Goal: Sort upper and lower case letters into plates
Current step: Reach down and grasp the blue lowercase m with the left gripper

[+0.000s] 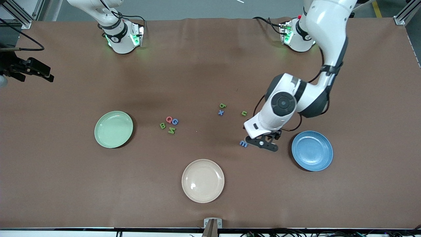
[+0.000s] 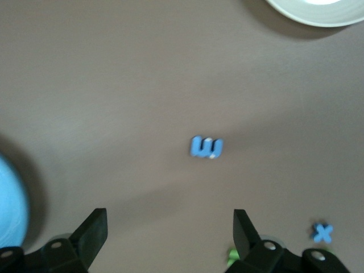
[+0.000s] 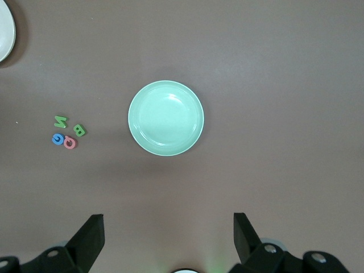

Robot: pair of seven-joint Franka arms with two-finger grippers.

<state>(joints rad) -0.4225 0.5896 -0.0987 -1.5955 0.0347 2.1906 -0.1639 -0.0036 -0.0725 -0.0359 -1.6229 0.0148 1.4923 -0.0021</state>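
Observation:
My left gripper (image 1: 263,144) is open and empty, low over the table between the blue m (image 1: 243,143) and the blue plate (image 1: 312,150). In the left wrist view the m (image 2: 206,147) lies ahead of the open gripper (image 2: 169,227). The blue x (image 1: 221,112) and two small green letters (image 1: 222,105) (image 1: 244,113) lie farther from the front camera. The red Q (image 1: 169,119), blue G (image 1: 175,121), green B (image 1: 162,125) and green N (image 1: 171,130) cluster beside the pale green plate (image 1: 113,129). My right gripper (image 3: 169,230) is open, high up behind that plate (image 3: 165,118).
A cream-beige plate (image 1: 203,180) sits near the table's front edge, at mid-table. The black gripper juts in at the right arm's end. Both arm bases stand along the table's edge farthest from the front camera.

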